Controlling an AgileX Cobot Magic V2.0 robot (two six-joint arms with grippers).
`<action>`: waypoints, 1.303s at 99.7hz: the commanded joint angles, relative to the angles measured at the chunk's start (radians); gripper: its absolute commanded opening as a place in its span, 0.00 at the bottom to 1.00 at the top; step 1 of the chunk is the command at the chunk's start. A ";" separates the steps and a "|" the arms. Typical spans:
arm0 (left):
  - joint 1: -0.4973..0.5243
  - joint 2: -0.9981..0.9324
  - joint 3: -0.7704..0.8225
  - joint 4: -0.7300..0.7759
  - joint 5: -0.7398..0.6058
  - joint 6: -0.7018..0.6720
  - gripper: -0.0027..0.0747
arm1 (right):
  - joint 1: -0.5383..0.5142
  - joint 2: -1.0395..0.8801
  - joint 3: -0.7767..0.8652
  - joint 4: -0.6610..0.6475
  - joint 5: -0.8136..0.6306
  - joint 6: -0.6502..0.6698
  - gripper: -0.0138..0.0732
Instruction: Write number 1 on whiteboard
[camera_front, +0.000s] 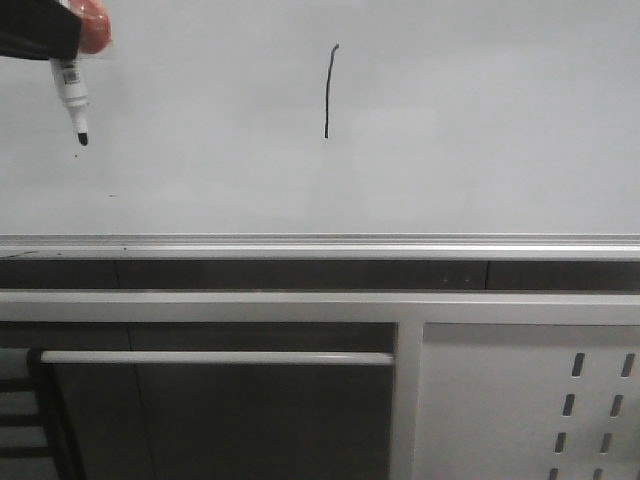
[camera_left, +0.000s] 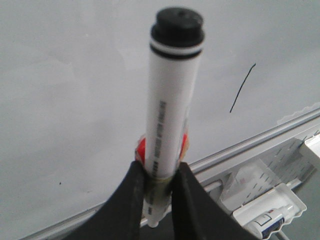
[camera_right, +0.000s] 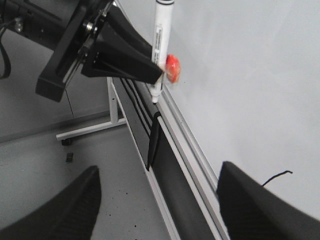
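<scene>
The whiteboard (camera_front: 450, 130) fills the upper front view, edged by a silver rail (camera_front: 320, 245). The number 1 (camera_front: 329, 90) is a thin black near-vertical stroke near its middle, also seen as the number 1 (camera_left: 243, 88) in the left wrist view. My left gripper (camera_front: 60, 30) (camera_left: 159, 185) at the top left is shut on a white marker (camera_front: 70, 85) (camera_left: 172, 110) with a red piece beside it. The black tip (camera_front: 82, 138) lies well left of the stroke. My right gripper (camera_right: 160, 205) stands open and empty beside the rail, looking at the left gripper (camera_right: 115, 55).
Below the rail are a white panel with slanted slots (camera_front: 530, 400) and a horizontal bar (camera_front: 215, 357). A clear tray (camera_left: 272, 210) holding spare markers sits beyond the board's edge. A stand leg with a caster (camera_right: 90, 130) is on the grey floor.
</scene>
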 joint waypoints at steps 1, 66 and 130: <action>-0.004 0.001 0.000 -0.029 -0.018 -0.015 0.01 | -0.008 -0.028 -0.028 0.016 -0.043 0.003 0.67; -0.400 0.098 0.038 -0.020 0.549 -0.228 0.01 | -0.008 -0.028 -0.028 -0.001 -0.001 0.030 0.67; -0.466 0.212 -0.007 0.159 0.717 -0.434 0.01 | -0.008 -0.028 -0.028 -0.020 0.023 0.030 0.67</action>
